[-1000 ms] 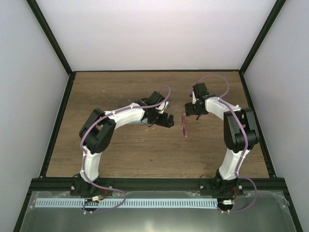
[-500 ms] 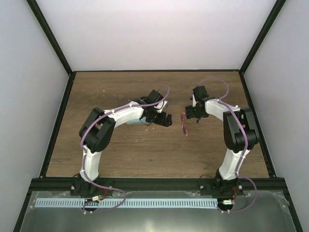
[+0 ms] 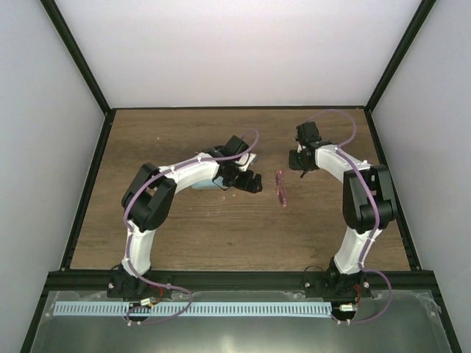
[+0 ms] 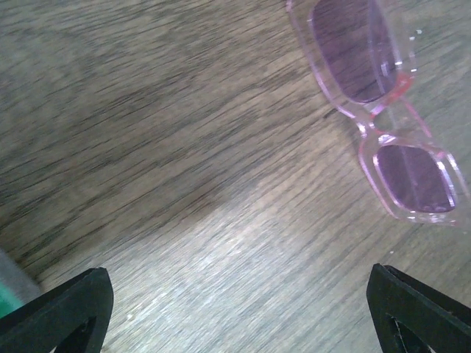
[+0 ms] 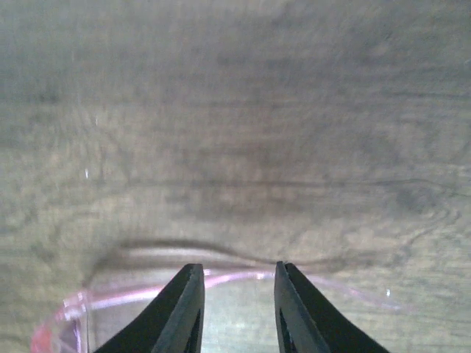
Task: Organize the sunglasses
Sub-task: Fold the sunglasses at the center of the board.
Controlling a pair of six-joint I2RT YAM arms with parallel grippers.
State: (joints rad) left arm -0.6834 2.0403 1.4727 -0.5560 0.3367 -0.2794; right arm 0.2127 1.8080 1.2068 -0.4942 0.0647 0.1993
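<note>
**Sunglasses (image 4: 383, 118) lying on the counter (image 3: 184, 228) between the two arms.**
Left end effector (image 4: 243, 309) released, jaws wide, near the lenses. Right end effector (image 5: 237, 268) narrowed to a slit over the thin pink temple; whether it grasps cannot be told. Likely hazard: the slender temple slips or twists free, skidding the frame or straining its hinge.

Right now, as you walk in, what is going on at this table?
Two robot arms are working on a pair of pink sunglasses that lie on the table between them. The left hand hangs wide open just beside the lenses, touching nothing. The right hand has its fingers close together, with a thin side arm of the sunglasses showing in the gap. Whether it grips that arm cannot be told.
</note>
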